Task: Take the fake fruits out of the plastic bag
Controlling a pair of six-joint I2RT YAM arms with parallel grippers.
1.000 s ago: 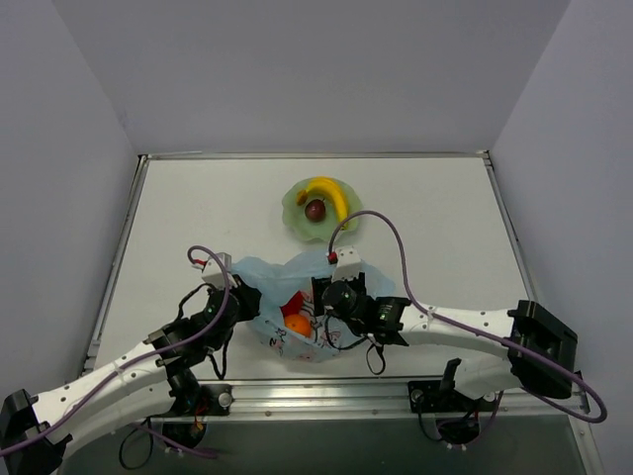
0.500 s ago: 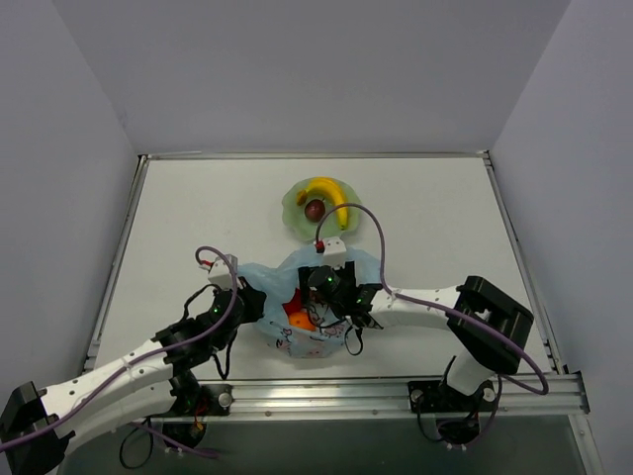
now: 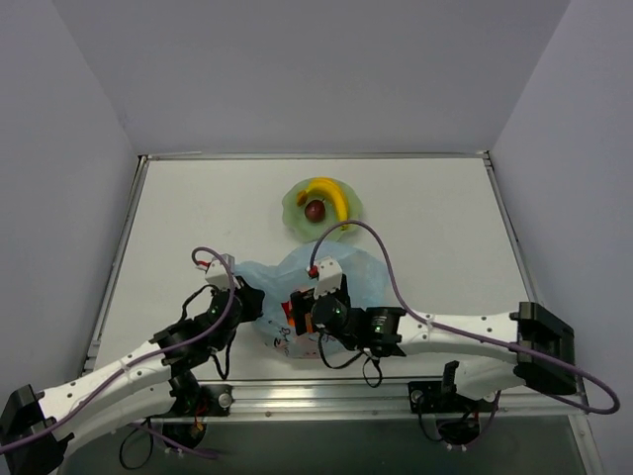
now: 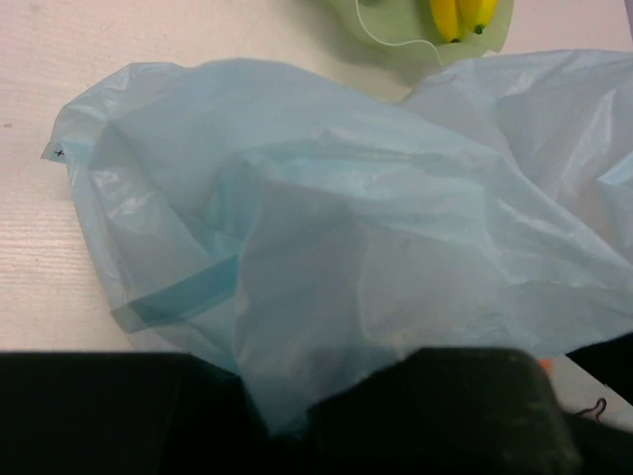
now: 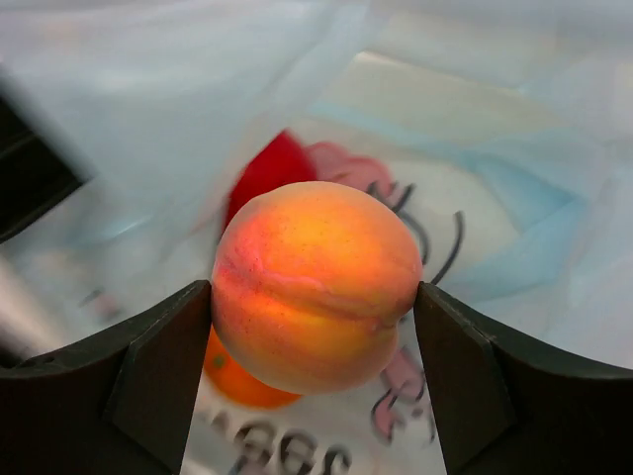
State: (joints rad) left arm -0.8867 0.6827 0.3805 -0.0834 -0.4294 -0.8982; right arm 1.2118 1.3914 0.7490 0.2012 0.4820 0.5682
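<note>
The light-blue plastic bag (image 3: 361, 272) lies crumpled near the table's front. My left gripper (image 3: 249, 300) is shut on a fold of the bag's left edge, seen pinched between the jaws in the left wrist view (image 4: 282, 421). My right gripper (image 3: 300, 315) is inside the bag's mouth, shut on the peach-coloured fruit (image 5: 316, 287), which sits between both fingers. Under it lie the orange (image 5: 237, 381) and a red, pointed thing on the bag's printed film (image 5: 514, 198). The yellow banana (image 3: 331, 195) and the small dark round fruit (image 3: 315, 210) lie in the bowl.
The pale green scalloped bowl (image 3: 297, 213) stands just beyond the bag, mid-table; its rim (image 4: 396, 30) shows at the top of the left wrist view. Raised table rims run along the left, right and back. A metal rail runs along the front edge.
My right gripper has moved left and nearer within the bag. The orange seen before in the top view is now hidden under it. The left gripper has hardly moved.
</note>
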